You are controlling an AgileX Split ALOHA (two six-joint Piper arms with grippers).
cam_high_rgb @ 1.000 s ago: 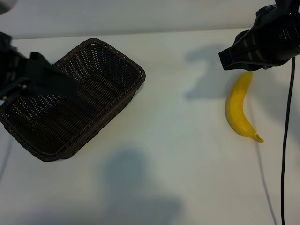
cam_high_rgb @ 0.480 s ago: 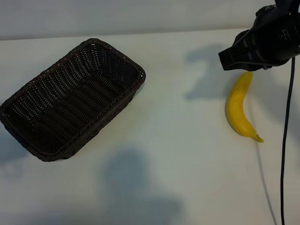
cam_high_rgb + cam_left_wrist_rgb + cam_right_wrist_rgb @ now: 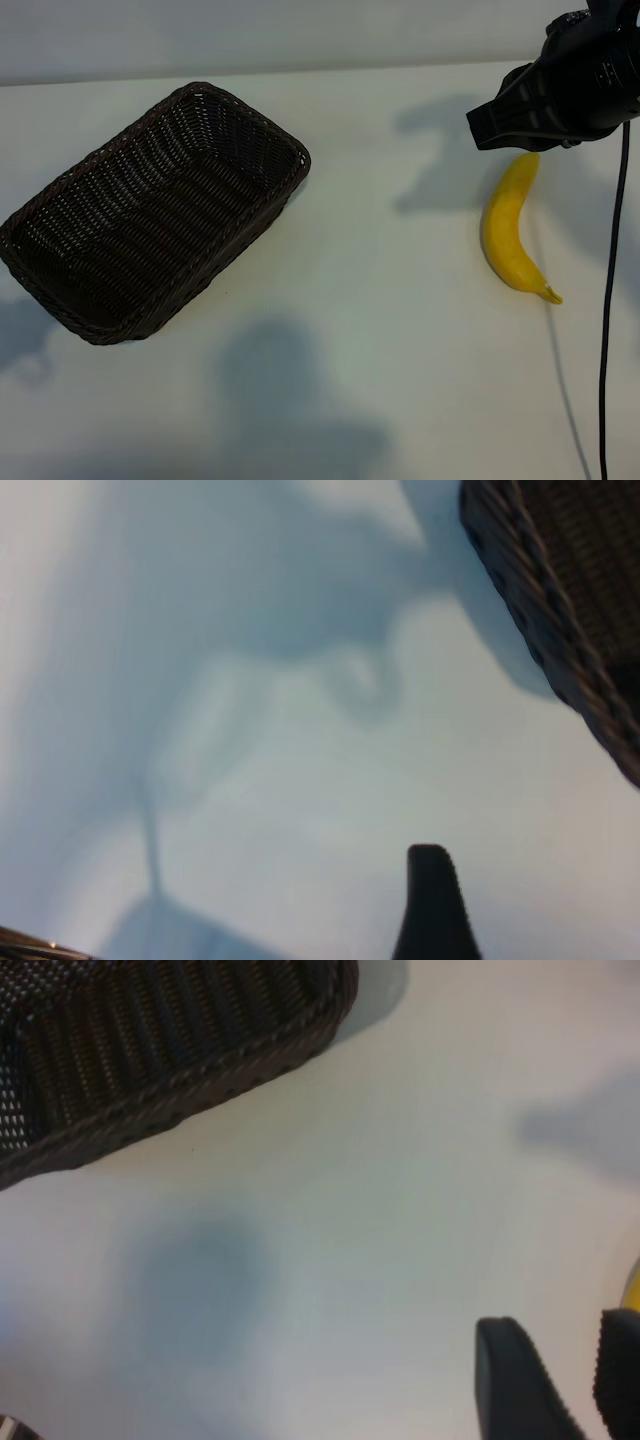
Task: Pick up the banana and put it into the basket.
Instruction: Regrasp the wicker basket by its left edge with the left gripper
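Pre-grasp step. Banana (image 3: 509,234) on table at right, well apart from basket (image 3: 150,210) at left. Right gripper (image 3: 560,1365) above banana's far end, part-open, empty. Next: left gripper to basket's left end, right gripper stays still.

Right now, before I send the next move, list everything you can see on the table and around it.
basket: one, dark brown woven wicker, on the left side of the table, nothing in it.
banana: one, bright yellow with a dark tip, lying on the table at the right, apart from the basket.
cable: one, black, hanging down the right edge of the exterior view.
table: one, white, carrying the basket and the banana.
right gripper: one, black, above the far end of the banana; fingers apart, holding nothing.
left gripper: out of the exterior view; only one black finger shows in the left wrist view, over bare table beside the basket.
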